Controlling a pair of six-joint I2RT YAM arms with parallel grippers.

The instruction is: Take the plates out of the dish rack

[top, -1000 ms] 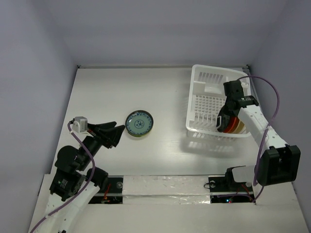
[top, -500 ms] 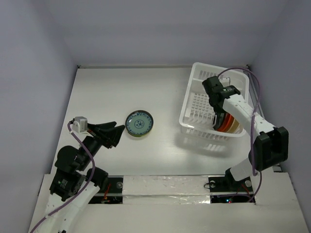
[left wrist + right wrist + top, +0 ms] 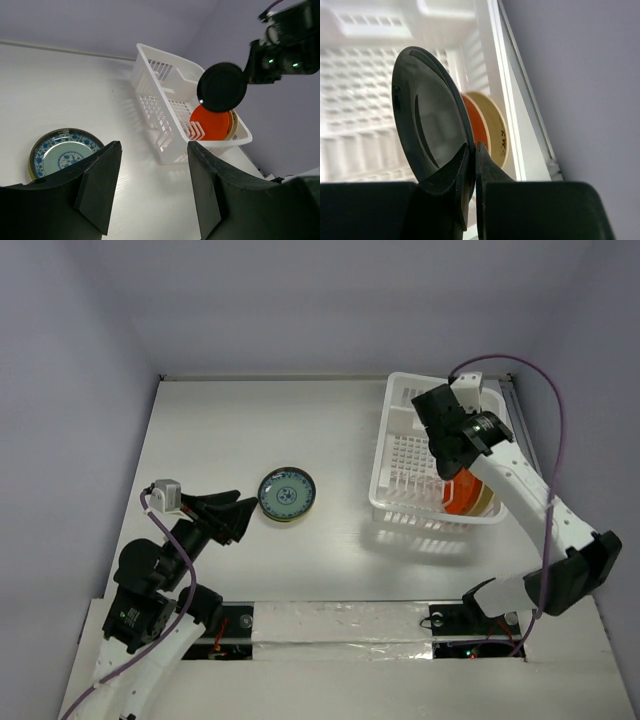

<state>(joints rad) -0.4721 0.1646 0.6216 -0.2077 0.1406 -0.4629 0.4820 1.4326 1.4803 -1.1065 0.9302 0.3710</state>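
My right gripper [image 3: 472, 146] is shut on the rim of a dark brownish plate [image 3: 427, 117] and holds it on edge above the white dish rack [image 3: 410, 455]. The plate shows as a dark disc in the left wrist view [image 3: 221, 87]. An orange-red plate [image 3: 462, 490] and a beige plate [image 3: 495, 125] stand upright in the rack's near right end. A blue-patterned plate [image 3: 287, 495] lies flat on the table. My left gripper [image 3: 240, 514] is open and empty, just left of it.
The rack stands at the back right, close to the right wall [image 3: 580, 390]. The white table [image 3: 250, 430] stretches left of it. A taped strip [image 3: 340, 625] runs along the near edge between the arm bases.
My right gripper has risen out of the plate row with the dark plate in it. The rack has slid a little to the left. The left arm has not moved.
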